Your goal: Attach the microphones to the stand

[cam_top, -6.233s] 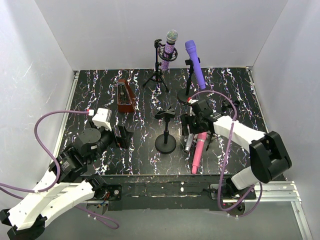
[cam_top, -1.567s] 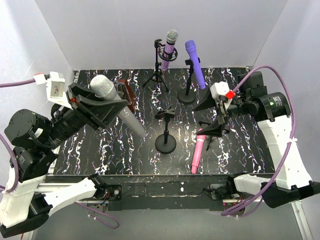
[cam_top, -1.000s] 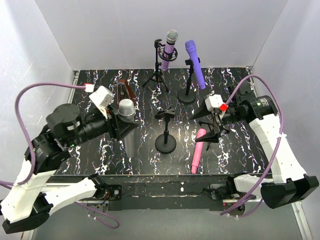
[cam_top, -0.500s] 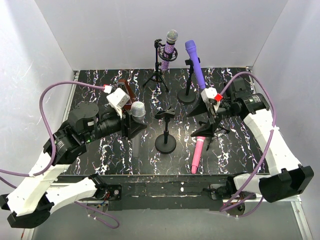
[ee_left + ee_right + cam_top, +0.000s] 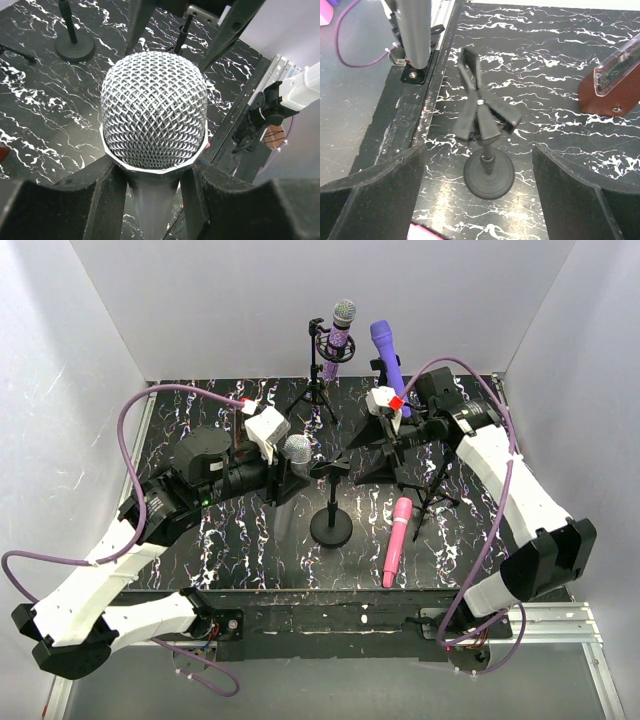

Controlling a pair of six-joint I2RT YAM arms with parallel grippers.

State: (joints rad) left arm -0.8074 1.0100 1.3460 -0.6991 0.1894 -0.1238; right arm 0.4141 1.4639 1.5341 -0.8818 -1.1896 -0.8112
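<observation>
My left gripper [image 5: 290, 478] is shut on the plain silver-grey microphone [image 5: 296, 449], head up, just left of the middle stand's clip [image 5: 333, 468]. The left wrist view shows the mesh head [image 5: 154, 112] with the handle squeezed in my left gripper [image 5: 150, 195]. My right gripper [image 5: 362, 452] hangs open and empty right of that clip; its wrist view shows the clip [image 5: 480, 107], the round base [image 5: 489, 175] and the grey handle [image 5: 415, 30]. The pink microphone [image 5: 395, 540] lies on the table. The glittery purple microphone [image 5: 340, 330] and the violet microphone [image 5: 385, 355] sit on back stands.
A small black tripod stand [image 5: 430, 495] stands right of the pink microphone, under my right arm. The dark red wedge box [image 5: 615, 82] shows best in the right wrist view. White walls close the marbled black table [image 5: 480, 530] on three sides.
My left arm carried the silver-grey microphone right and back, up to the middle stand's clip. My right arm swung back and left, coming above that clip, still open.
</observation>
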